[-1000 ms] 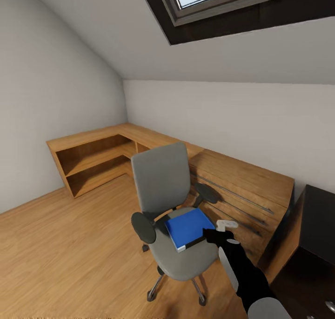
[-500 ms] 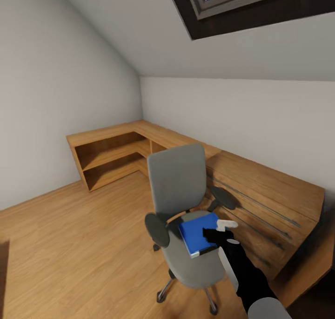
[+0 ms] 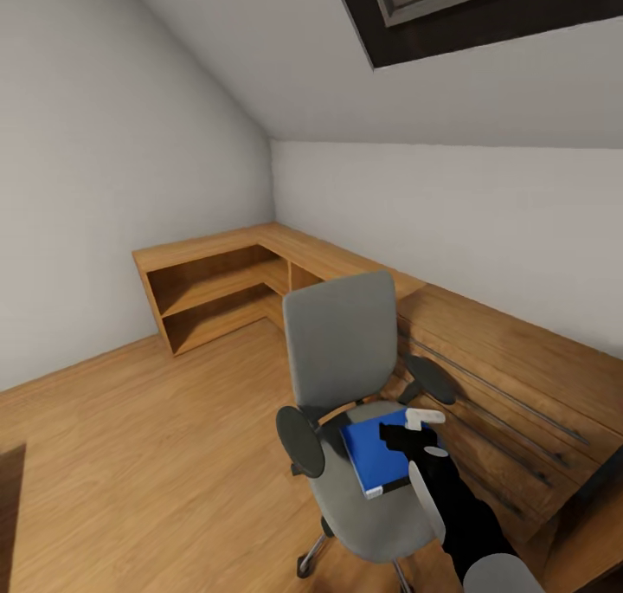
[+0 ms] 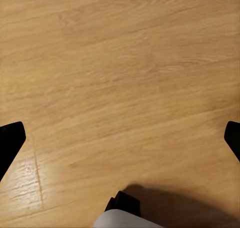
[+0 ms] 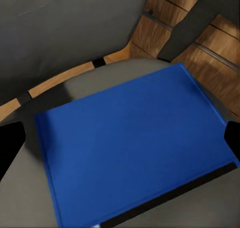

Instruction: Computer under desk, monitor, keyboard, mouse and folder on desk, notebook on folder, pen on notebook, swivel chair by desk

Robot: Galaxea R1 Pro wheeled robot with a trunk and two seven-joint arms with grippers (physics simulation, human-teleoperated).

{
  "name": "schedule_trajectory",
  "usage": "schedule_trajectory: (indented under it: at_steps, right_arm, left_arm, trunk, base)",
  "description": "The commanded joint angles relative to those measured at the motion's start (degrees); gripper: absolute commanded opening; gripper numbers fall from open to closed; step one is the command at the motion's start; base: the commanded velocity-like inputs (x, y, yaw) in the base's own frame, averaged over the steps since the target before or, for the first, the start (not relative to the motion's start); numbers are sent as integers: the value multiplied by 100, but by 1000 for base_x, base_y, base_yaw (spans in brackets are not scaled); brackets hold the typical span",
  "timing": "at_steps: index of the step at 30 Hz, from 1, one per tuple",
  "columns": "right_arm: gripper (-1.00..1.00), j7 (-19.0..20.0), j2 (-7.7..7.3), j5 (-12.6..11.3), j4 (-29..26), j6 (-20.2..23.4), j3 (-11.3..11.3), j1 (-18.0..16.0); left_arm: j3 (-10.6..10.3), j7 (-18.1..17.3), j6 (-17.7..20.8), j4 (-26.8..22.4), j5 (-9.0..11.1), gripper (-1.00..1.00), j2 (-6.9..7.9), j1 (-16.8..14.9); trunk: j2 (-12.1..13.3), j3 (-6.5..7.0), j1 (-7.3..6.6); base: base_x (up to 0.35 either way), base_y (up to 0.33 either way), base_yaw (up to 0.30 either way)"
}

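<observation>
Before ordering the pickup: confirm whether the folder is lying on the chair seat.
Yes, the blue folder lies flat on the grey seat of the chair, under the right end effector.

We see wood floor (image 3: pixel 130 454), pale planks running across room; same floor (image 4: pixel 120 88) in left wrist view. Low wooden cabinets (image 3: pixel 260 273) wrap room corner in L-shape: open shelf bay (image 3: pixel 212 303) on left leg, slatted fronts with dark grooves (image 3: pixel 502 420) on right leg. White walls (image 3: pixel 104 186) meet at corner. Sloped ceiling (image 3: pixel 285 48) above, dark-framed skylight (image 3: pixel 459 4) at top right. We note dark patch at floor's left edge (image 3: pixel 10 506), unidentifiable.
</observation>
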Motion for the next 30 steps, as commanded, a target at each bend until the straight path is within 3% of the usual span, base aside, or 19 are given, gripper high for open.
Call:
schedule_trajectory:
  at_steps: [1,6,10,13,26,30]
  right_arm:
    - [100,-42,-2,-36,1,-1,13,-3]
    - [100,-55,-6,-16,104,-217,12,-3]
    - [100,-82,-6,-1,327,-727,12,-3]
    - [100,-90,-6,1,441,-847,12,-3]
    - [100,-223,9,23,1071,-916,8,-33]
    - [100,-267,11,27,1200,-880,11,-225]
  left_arm:
    - [-11,-4,-14,3,21,100,1,-3]
    - [-17,-4,-16,3,16,100,-3,-3]
    - [-27,-4,-12,3,19,100,-6,-3]
    - [-24,-3,-12,3,16,100,-6,-3]
    - [-29,2,-14,3,10,100,-6,-3]
    - [-33,2,-16,3,5,100,-6,-3]
  trunk:
    - [-3,-6,0]
    - [-3,-6,0]
    - [-3,-6,0]
    - [-3,-6,0]
    - [-3,-6,0]
    - [-3,-6,0]
  base:
    - [67,0,2]
    - [137,0,1]
    - [86,0,0]
    - [212,0,0]
    - [152,0,0]
    - [122,0,0]
